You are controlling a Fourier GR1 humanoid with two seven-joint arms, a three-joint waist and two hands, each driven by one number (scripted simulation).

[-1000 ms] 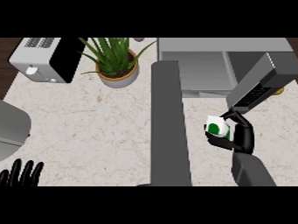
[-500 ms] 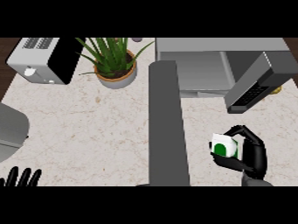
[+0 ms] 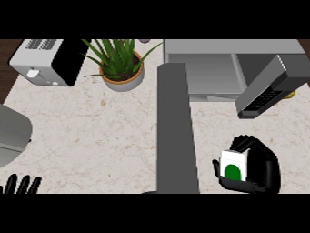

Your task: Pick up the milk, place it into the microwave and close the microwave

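Marble bench (image 3: 103, 132): right robot hand (image 3: 261, 168) at five o'clock curls around the milk carton (image 3: 235, 164); carrying step, next lift toward the open microwave (image 3: 217, 73) at one o'clock

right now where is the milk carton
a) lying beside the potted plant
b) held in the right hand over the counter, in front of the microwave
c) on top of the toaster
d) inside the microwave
b: the right hand is curled round the milk carton above the counter, short of the microwave, whose door stands open.
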